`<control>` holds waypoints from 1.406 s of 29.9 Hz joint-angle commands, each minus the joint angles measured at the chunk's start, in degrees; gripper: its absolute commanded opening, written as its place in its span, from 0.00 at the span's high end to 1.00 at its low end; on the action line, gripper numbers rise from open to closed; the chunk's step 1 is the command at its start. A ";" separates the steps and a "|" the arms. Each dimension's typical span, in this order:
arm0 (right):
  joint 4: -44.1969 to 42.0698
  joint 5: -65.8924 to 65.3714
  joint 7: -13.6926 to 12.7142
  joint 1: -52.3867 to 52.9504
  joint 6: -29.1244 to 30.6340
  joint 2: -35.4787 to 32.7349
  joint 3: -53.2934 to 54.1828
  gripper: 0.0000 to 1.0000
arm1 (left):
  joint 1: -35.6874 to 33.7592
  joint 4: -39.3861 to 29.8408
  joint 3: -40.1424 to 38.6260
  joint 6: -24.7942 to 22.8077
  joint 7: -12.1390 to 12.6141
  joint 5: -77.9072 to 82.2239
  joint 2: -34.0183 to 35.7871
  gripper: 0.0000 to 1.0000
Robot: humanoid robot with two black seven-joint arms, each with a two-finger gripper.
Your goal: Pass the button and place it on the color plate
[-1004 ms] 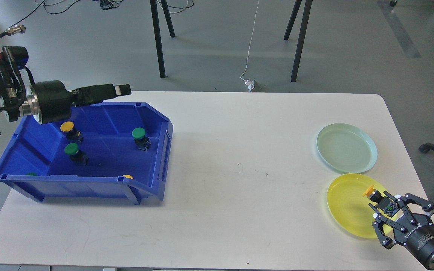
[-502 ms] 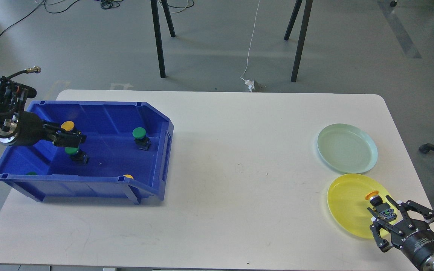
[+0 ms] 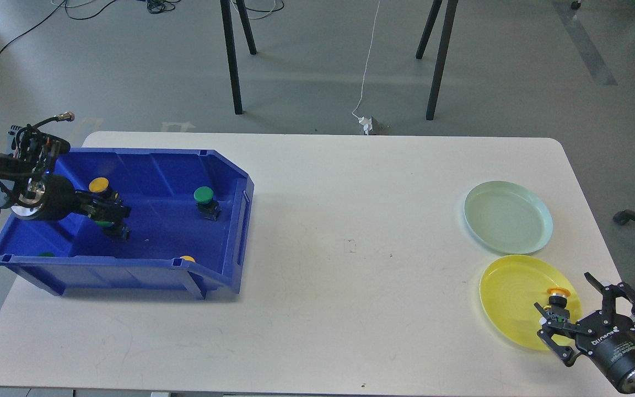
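Note:
A yellow-capped button [image 3: 558,299] stands upright on the yellow plate [image 3: 507,300] near its right rim. My right gripper [image 3: 583,310] is open just to the right of it; one finger is close to the button's base, and I cannot tell whether it touches. My left gripper [image 3: 109,212] is down inside the blue bin [image 3: 229,220], right over a green-capped button [image 3: 109,225] that it mostly hides. Its dark fingers cannot be told apart. The bin also holds a yellow button [image 3: 98,186], a green button [image 3: 204,197], a yellow cap [image 3: 187,258] and a green cap [image 3: 46,255] at the front wall.
A pale green plate [image 3: 507,216] lies just behind the yellow one, near the white table's [image 3: 350,248] right edge. Black stand legs and cables are on the floor beyond the table.
My right gripper let go of the yellow button, now upright on the yellow plate. My left arm came down into the bin onto the green button.

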 commanded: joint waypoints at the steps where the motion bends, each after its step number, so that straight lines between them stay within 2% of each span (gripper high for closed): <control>1: -0.03 0.01 0.00 -0.26 0.52 -0.04 0.10 0.01 | 0.10 0.76 1.11 0.00 -0.01 -0.11 -1.06 0.01; 11: -0.03 0.01 0.09 -0.96 2.45 -0.04 0.19 0.01 | 0.18 9.54 6.56 0.00 -0.01 -0.81 -6.51 0.05; 19: -0.03 0.37 0.09 -1.31 2.98 -0.04 0.63 0.01 | 0.18 9.81 6.56 0.49 -0.01 -0.99 -6.69 0.17; 29: -0.03 0.37 0.09 -2.01 3.33 -0.04 0.63 0.01 | -0.25 9.99 6.56 0.93 -0.01 -3.01 -6.78 0.18; 30: -0.03 0.37 0.09 -2.02 3.33 -0.04 0.63 0.01 | -0.25 10.08 6.56 0.93 -0.01 -3.01 -6.86 0.21; 33: -0.03 0.37 0.09 -2.10 3.33 -0.04 0.63 0.01 | -0.08 10.34 6.65 1.89 -0.01 -2.92 -6.87 0.50; 36: -0.03 0.37 0.09 -2.10 3.33 -0.04 0.72 0.01 | 0.10 10.34 6.74 3.39 -0.01 -2.57 -6.78 0.59; 38: -0.03 0.37 0.09 -2.19 3.33 -0.04 0.72 0.01 | 0.18 10.34 6.74 3.57 -0.01 -2.40 -6.60 0.97; 42: -0.03 0.37 0.18 -2.54 3.33 -0.13 0.63 0.01 | 0.18 10.25 6.74 3.75 -0.01 -2.83 -6.25 1.00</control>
